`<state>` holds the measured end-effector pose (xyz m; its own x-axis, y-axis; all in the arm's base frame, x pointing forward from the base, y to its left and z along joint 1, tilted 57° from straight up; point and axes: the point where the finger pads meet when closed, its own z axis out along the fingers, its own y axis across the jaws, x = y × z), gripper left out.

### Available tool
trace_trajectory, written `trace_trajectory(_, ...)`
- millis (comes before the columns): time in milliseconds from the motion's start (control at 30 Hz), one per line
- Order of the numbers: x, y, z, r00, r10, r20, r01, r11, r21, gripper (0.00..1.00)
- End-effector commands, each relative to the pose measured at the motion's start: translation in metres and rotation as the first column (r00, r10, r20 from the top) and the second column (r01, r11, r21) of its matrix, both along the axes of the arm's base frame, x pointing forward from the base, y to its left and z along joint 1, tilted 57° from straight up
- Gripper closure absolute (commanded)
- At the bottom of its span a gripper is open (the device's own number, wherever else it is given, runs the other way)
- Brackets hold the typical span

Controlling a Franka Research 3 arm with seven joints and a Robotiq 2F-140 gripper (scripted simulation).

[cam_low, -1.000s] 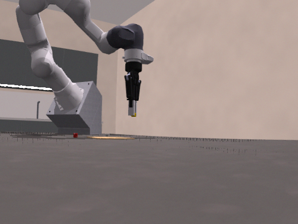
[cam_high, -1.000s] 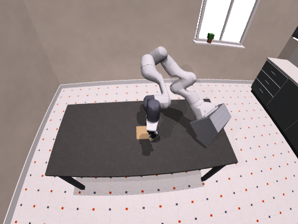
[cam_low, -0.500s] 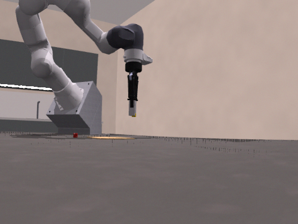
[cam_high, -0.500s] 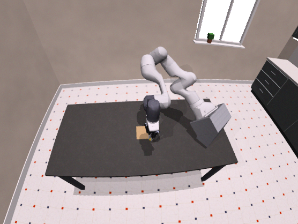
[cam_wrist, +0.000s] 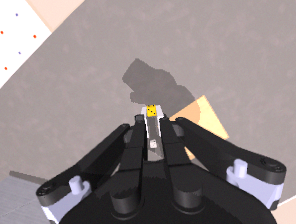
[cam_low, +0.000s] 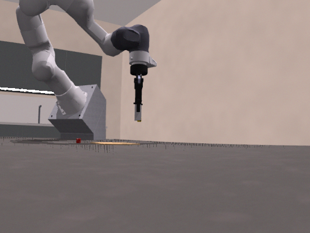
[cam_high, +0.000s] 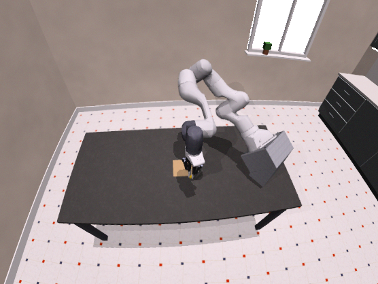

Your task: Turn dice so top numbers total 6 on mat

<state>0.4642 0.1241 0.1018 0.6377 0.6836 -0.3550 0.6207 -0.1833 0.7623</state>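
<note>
"Pinched nearly shut, the gripper [cam_high: 191, 174] [cam_low: 137, 115] [cam_wrist: 151, 113] pointed straight down," said Mia. "What did it have?"

"It had the yellow die [cam_high: 190, 176] [cam_low: 139, 121] [cam_wrist: 151, 110] right between its fingertips," said Ben. "The die poked out a bit at the bottom. Dark dots showed on it, but they were too tiny for me to count."

"Was it on the mat [cam_high: 179, 168] [cam_low: 115, 143] [cam_wrist: 213, 120]?"

"No, it was up in the air, well above the table [cam_high: 129, 176] [cam_low: 153, 181] [cam_wrist: 90, 100]. The tan mat lay flat down there, with a big shadow over part of it."

"What about the other dice?"

"I saw a little white die [cam_wrist: 153, 144] through the gap between the fingers. It had grey all around it. The red die [cam_low: 78, 140] sat on the table, near the mat but not on it. I couldn't tell its number."

"And the arm [cam_high: 195, 88] [cam_low: 97, 30]?"

"It went up high, bent over, and came down to a grey block [cam_high: 279, 149] [cam_low: 96, 120] at one end of the table."

"Anything farther off?"

"Yes! A green plant [cam_high: 267, 45] stood on the window sill [cam_high: 282, 56], and dark drawers [cam_high: 347, 102] stood by the wall."

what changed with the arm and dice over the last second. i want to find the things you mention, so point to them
The wrist [cam_high: 194, 139] [cam_low: 138, 58] has turned about its upright axis, so the jaws now look narrower, nearly edge-on, in the exterior view. Nothing was visibly taken hold of or let go: the yellow die [cam_high: 190, 176] [cam_low: 139, 121] [cam_wrist: 151, 111] is still gripped, at about the same height. The red die [cam_low: 78, 140] and mat [cam_high: 179, 168] [cam_low: 115, 143] [cam_wrist: 215, 120] stayed put.
</note>
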Motion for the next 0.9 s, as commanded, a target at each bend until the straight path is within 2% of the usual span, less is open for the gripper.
trace_trajectory(0, 0.0017, -0.0003, 0.0025, 0.988, 0.082, -0.131, -0.092, 0.993, -0.072, 0.93)
trace_trajectory(133, 0.0018, -0.0004, 0.0026, 0.983, 0.097, -0.154, -0.111, 0.99, -0.084, 0.93)
trace_trajectory(167, 0.002, -0.0004, 0.0028, 0.975, 0.118, -0.188, -0.139, 0.985, -0.1, 0.93)
trace_trajectory(633, 0.003, -0.0009, 0.0037, 0.911, 0.208, -0.357, -0.281, 0.946, -0.165, 0.93)
trace_trajectory(700, 0.003, -0.0009, 0.0037, 0.911, 0.208, -0.357, -0.281, 0.946, -0.165, 0.93)
trace_trajectory(733, 0.0032, -0.0009, 0.0039, 0.893, 0.223, -0.391, -0.31, 0.935, -0.175, 0.93)
trace_trajectory(867, 0.0035, -0.001, 0.0042, 0.865, 0.242, -0.439, -0.351, 0.917, -0.187, 0.93)
